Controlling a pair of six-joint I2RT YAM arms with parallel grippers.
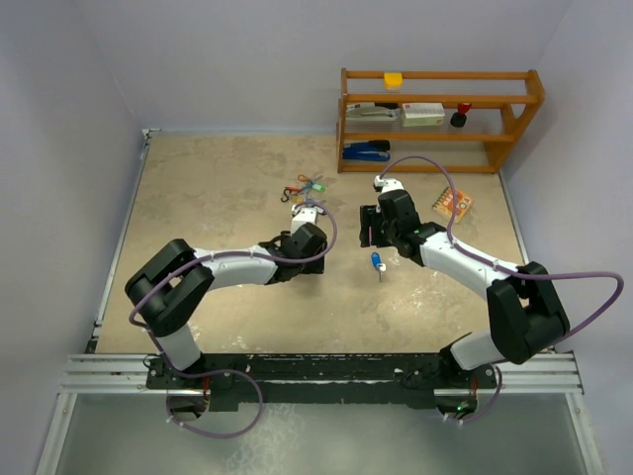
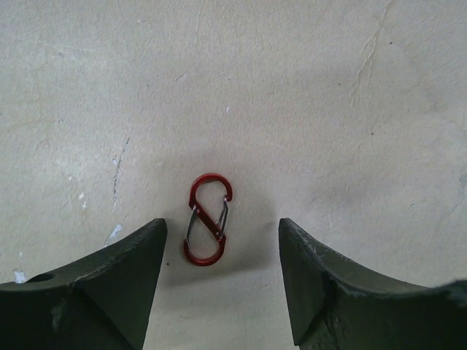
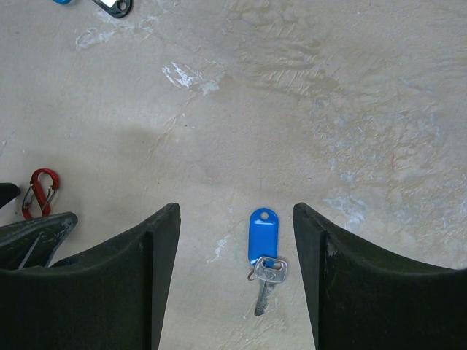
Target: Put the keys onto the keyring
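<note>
A small metal key with a blue tag (image 3: pixel 263 246) lies flat on the table between the open fingers of my right gripper (image 3: pixel 237 240), untouched. It also shows in the top view (image 1: pixel 378 262), just in front of the right gripper (image 1: pixel 374 233). A red S-shaped clip (image 2: pixel 208 219) lies on the table just ahead of and between the open fingers of my left gripper (image 2: pixel 222 244), nearer the left finger. The clip also shows in the right wrist view (image 3: pixel 36 193). The left gripper (image 1: pixel 309 249) points down over it. More coloured keys and clips (image 1: pixel 307 186) lie in a heap farther back.
A wooden shelf (image 1: pixel 440 119) stands at the back right with a blue stapler (image 1: pixel 366 150) and small items. An orange card (image 1: pixel 453 203) lies in front of it. A black tag (image 3: pixel 113 6) shows at the top edge of the right wrist view.
</note>
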